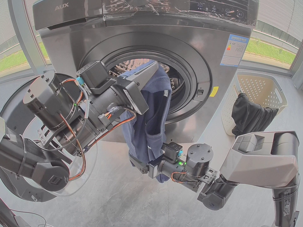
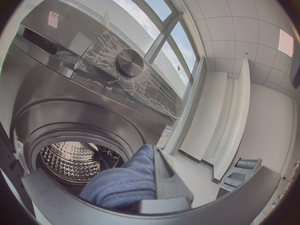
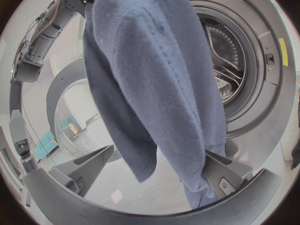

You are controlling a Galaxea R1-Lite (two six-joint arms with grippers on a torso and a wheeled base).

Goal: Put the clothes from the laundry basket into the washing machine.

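Note:
A dark blue garment (image 1: pixel 151 117) hangs from my left gripper (image 1: pixel 148 73), which is shut on its top end right in front of the washing machine's round opening (image 1: pixel 180 89). In the left wrist view the blue cloth (image 2: pixel 125 182) bulges beside one grey finger (image 2: pixel 170 175), with the steel drum (image 2: pixel 72 160) just beyond. My right gripper (image 1: pixel 139 163) sits low at the garment's hanging end, open; in its own view the garment (image 3: pixel 156 78) drops between the spread fingers (image 3: pixel 93 163) and rests against one of them. A black garment (image 1: pixel 249 114) drapes over the rim of the white laundry basket (image 1: pixel 268 89).
The washer's door (image 1: pixel 79 174) stands swung open at the left, behind my left arm. The basket stands at the machine's right side. Grey tiled floor (image 1: pixel 126 202) lies in front of the machine. Windows run behind it.

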